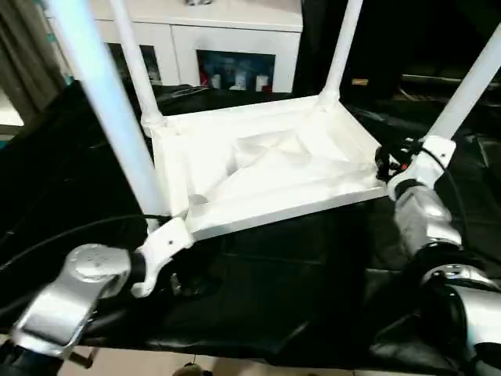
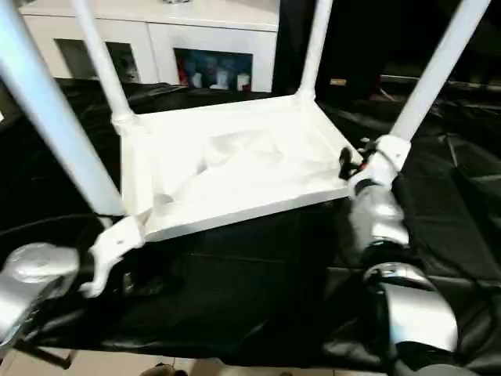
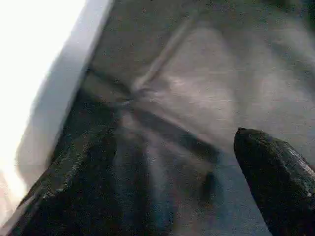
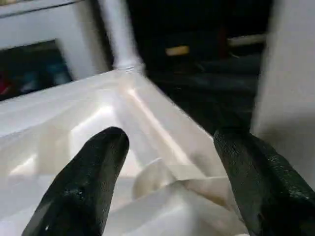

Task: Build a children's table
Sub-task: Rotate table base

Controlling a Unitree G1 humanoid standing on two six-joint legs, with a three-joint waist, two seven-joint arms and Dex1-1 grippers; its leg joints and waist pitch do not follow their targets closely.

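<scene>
The all-white plastic children's table [image 1: 266,168] lies upside down on the black-draped surface [image 1: 297,290], both grippers' fingers apart, gripping nothing.

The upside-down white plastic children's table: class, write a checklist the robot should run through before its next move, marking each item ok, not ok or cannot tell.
1. All four white tapered tubular legs stand in corner sockets of the white plastic children's table: ok, four rise from the corners.
2. Legs pushed fully home: cannot tell.
3. Left gripper open and holding nothing: ok; black cloth shows between its fingers.
4. Right gripper open: ok, its fingers stand apart facing the near right corner socket.
5. Table rests flat on the black cloth: cannot tell, it looks tilted.
</scene>
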